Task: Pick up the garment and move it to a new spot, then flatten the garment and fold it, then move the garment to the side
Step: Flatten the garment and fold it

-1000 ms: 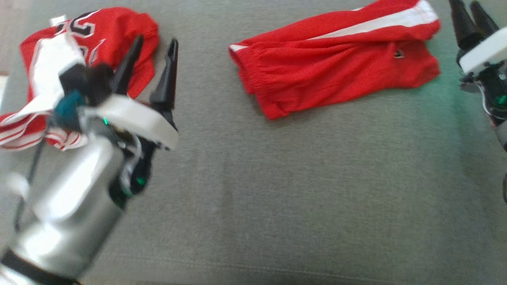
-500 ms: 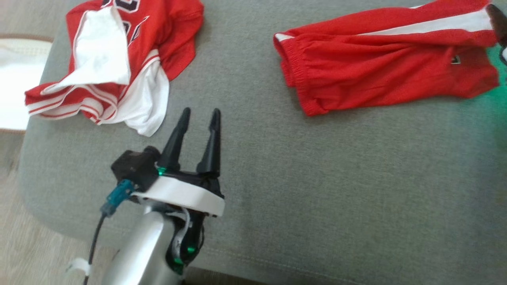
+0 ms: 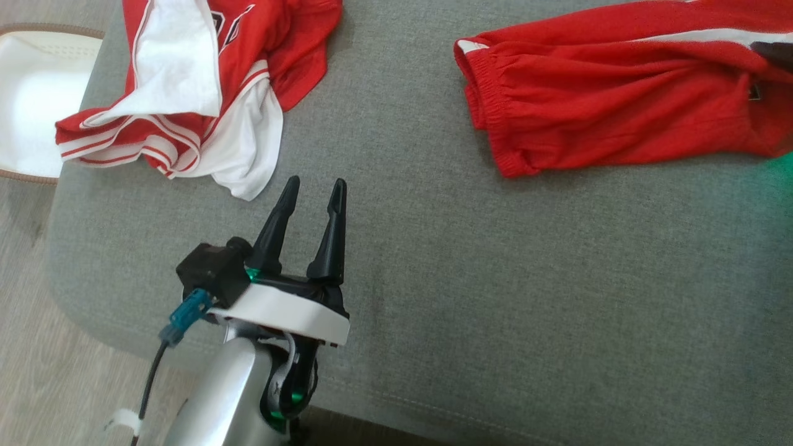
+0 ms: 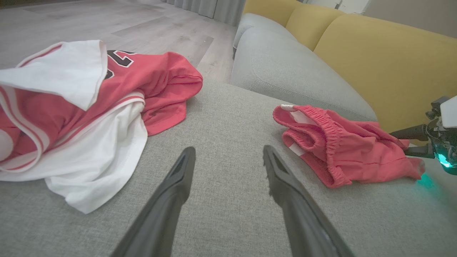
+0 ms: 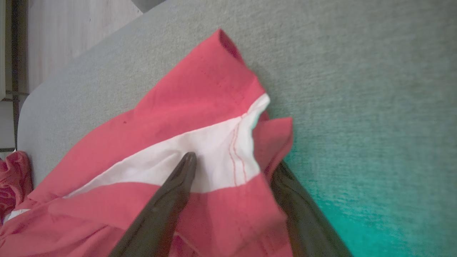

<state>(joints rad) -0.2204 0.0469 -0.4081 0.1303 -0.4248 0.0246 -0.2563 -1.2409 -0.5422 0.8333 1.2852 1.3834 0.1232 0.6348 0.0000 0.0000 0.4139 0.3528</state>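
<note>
Two garments lie on the grey cushion (image 3: pixel 495 297). Red shorts (image 3: pixel 619 111) with a white side stripe sit at the upper right, roughly folded. A crumpled red and white jersey (image 3: pixel 204 80) sits at the upper left. My left gripper (image 3: pixel 315 183) hovers open and empty over bare cushion, just below the jersey's white hem; in the left wrist view my left gripper (image 4: pixel 229 150) points between the jersey (image 4: pixel 71 107) and the shorts (image 4: pixel 342 150). My right gripper (image 5: pixel 234 160) is open at the shorts' (image 5: pixel 178 114) leg end, one finger on the white stripe and cloth draped over the other.
A white oval object with a brown rim (image 3: pixel 31 105) lies on the wooden floor (image 3: pixel 37 371) to the left. The cushion's rounded near-left corner is beside my left arm. A yellow sofa back (image 4: pixel 375 53) and another grey cushion (image 4: pixel 285 71) stand beyond the shorts.
The head camera has shifted, so both garments sit higher and further right. My left gripper has drawn back from over the jersey toward the near edge. My right gripper has reached the shorts' end.
</note>
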